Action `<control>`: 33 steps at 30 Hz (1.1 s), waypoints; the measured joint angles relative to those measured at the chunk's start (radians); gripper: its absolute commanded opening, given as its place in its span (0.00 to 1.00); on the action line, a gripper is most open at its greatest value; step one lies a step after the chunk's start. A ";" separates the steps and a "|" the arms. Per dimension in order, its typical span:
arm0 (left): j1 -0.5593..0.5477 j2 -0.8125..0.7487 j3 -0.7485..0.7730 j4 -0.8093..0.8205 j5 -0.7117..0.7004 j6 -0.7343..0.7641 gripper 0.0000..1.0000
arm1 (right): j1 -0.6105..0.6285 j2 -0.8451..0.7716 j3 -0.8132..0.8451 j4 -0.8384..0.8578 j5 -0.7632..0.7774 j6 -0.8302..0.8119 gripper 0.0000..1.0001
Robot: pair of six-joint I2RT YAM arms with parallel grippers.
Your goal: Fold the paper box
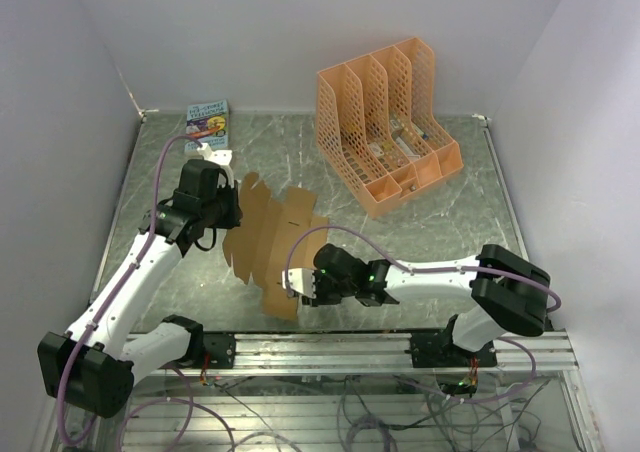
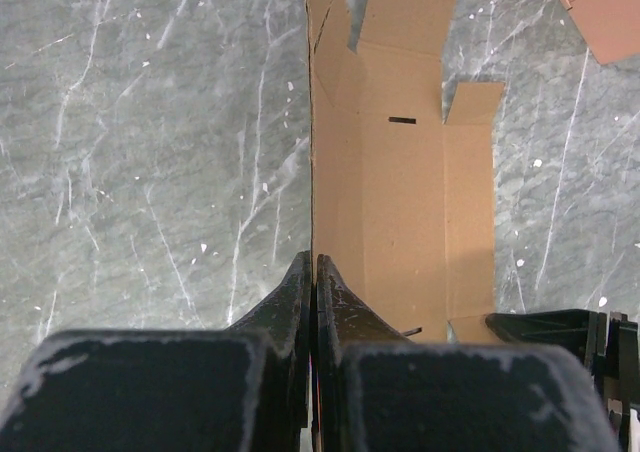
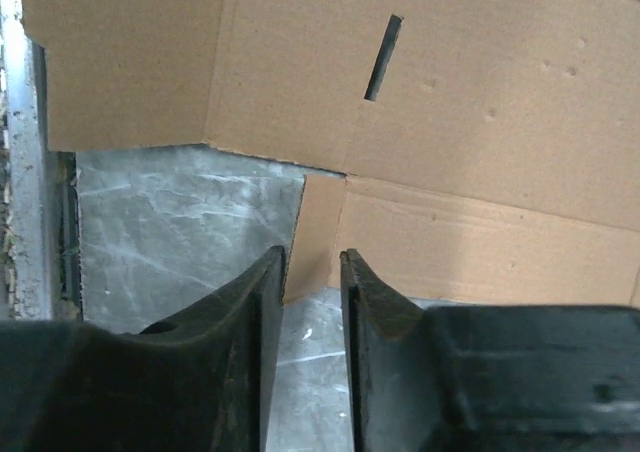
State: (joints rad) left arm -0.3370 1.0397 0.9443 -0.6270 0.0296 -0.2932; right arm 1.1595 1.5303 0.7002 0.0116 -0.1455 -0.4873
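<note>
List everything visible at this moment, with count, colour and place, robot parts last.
Flat, creased cardboard paper box: one, tan-brown, table centre, between the grippers, its left side raised.
Perforated plastic file rack: one, orange, far right; its contents are too small to tell.
Small printed book: one, colourful, far left corner.
Marbled table: one, grey with white veins, under everything.
Metal rail: one, silver, near edge.
Left arm, right arm: two, white with black joints, reaching inward.
Left gripper: one, black, shut on the paper box's edge.
Right gripper: one, black, jaws apart around a small tab.
</note>
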 measured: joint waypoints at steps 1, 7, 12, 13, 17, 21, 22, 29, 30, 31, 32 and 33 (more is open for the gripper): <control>0.000 0.000 0.000 0.000 0.001 0.000 0.07 | -0.005 0.000 0.000 -0.001 -0.004 0.005 0.22; 0.000 0.000 0.000 0.000 0.014 0.008 0.07 | -0.111 -0.002 0.011 -0.015 -0.091 0.069 0.13; 0.001 0.001 0.001 0.005 0.032 0.016 0.07 | -0.209 0.054 0.065 -0.051 -0.209 0.135 0.11; 0.002 0.001 0.002 0.007 0.039 0.017 0.07 | -0.223 0.085 0.087 -0.064 -0.238 0.148 0.12; 0.002 0.003 0.006 0.010 0.057 0.024 0.07 | -0.248 0.165 0.146 -0.099 -0.313 0.185 0.15; 0.002 0.004 0.009 0.010 0.070 0.030 0.07 | -0.284 0.212 0.194 -0.129 -0.391 0.224 0.29; 0.002 0.005 0.009 0.010 0.071 0.032 0.07 | -0.294 0.218 0.200 -0.136 -0.408 0.231 0.36; 0.002 0.010 0.009 0.009 0.080 0.042 0.07 | -0.370 0.097 0.179 -0.175 -0.471 0.190 0.74; 0.002 0.011 0.009 0.009 0.085 0.041 0.07 | -0.378 0.060 0.170 -0.170 -0.481 0.180 0.74; 0.002 0.014 0.009 0.009 0.092 0.038 0.07 | -0.384 0.015 0.156 -0.149 -0.499 0.172 0.75; 0.002 0.018 0.009 0.009 0.098 0.032 0.07 | -0.386 -0.025 0.145 -0.121 -0.521 0.169 0.75; 0.002 0.020 0.008 0.010 0.103 0.025 0.07 | -0.386 -0.051 0.140 -0.087 -0.545 0.172 0.75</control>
State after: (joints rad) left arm -0.3347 1.0599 0.9527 -0.6174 0.1326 -0.2684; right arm 0.7738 1.4796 0.8398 -0.0757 -0.6907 -0.3157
